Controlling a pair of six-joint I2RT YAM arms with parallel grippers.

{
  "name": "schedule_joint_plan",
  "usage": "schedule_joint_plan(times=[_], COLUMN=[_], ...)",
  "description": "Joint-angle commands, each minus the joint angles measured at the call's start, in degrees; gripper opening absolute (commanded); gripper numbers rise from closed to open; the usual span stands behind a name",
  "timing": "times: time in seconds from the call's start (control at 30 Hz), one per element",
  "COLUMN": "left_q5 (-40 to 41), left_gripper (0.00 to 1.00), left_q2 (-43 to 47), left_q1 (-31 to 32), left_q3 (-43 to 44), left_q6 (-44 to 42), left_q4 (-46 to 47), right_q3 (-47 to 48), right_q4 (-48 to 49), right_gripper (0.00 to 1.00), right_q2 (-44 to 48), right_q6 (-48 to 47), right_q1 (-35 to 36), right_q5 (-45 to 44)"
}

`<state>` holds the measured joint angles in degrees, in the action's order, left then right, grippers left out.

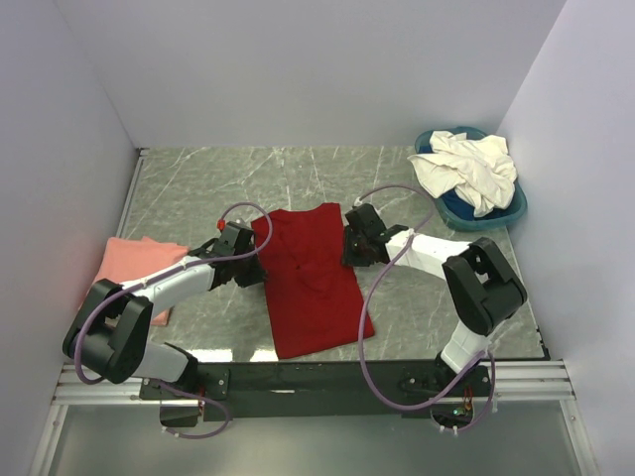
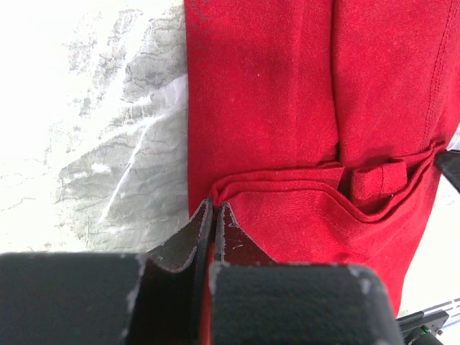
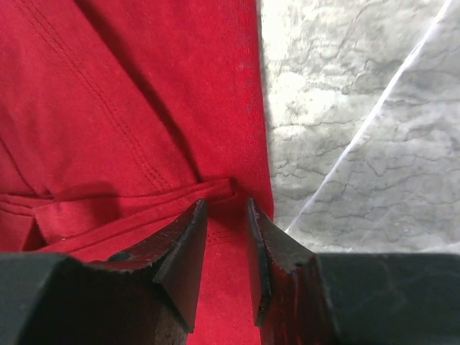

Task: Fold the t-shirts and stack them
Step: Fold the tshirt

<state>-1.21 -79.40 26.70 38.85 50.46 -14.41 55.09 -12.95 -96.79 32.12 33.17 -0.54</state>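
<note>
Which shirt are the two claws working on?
The deep red t-shirt mid-table, between the left gripper and right gripper. The pink t-shirt lies aside at left; the cream t-shirts are heaped in the blue basin.

Grey marbled table [image 1: 218, 178]; red tee [image 1: 313, 283] spread at its middle; pink tee [image 1: 134, 263] at left edge; blue basin [image 1: 508, 210] far right.

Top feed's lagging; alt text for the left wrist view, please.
Left gripper pinched shut on the deep red t-shirt's edge, at a folded band of cloth. Grey marbled table lies to the left.
</note>
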Motion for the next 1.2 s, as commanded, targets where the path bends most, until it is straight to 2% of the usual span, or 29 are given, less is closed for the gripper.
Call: schedule_joint_plan(times=[0.0,0.17,0.23,0.27,0.37,0.67,1.1,1.17], left_q5=[-0.1,-0.1,-0.2,-0.2,-0.1,0.3,0.8,1.0], left_gripper=[0.01,0.01,0.01,0.01,0.01,0.01,0.01,0.04], left_q2=[-0.3,-0.4,-0.2,-0.2,0.1,1.1,-2.0,-2.3], left_q1=[-0.2,-0.2,-0.2,-0.2,-0.2,-0.2,-0.2,-0.2], left_q3=[0.1,0.0,0.0,-0.1,0.1,0.2,-0.3,-0.4], left_q6=[-0.4,-0.3,-0.4,-0.4,-0.4,-0.8,-0.6,-0.6], left_q4=[1.7,1.7,1.7,1.6,1.3,0.6,1.6,1.4], right_q3=[0.9,0.8,0.5,0.5,0.3,-1.9,-2.2,-1.8], right_q4=[1.4,1.4,1.3,0.9,0.6,-1.5,0.2,0.1], right_gripper=[0.36,0.34,0.22,0.11,0.00,0.00,0.00,0.00], right_q2=[-0.8,-0.3,0.4,1.1,3.0,8.1,2.3,1.8], right_q6=[0.4,0.4,0.6,0.6,0.7,0.8,0.5,0.4], right_q1=[0.5,0.5,0.5,0.6,0.6,-1.1,-2.8,-2.8], right_q5=[0.4,1.6,1.5,1.6,1.6,-2.2,-0.3,-0.3])
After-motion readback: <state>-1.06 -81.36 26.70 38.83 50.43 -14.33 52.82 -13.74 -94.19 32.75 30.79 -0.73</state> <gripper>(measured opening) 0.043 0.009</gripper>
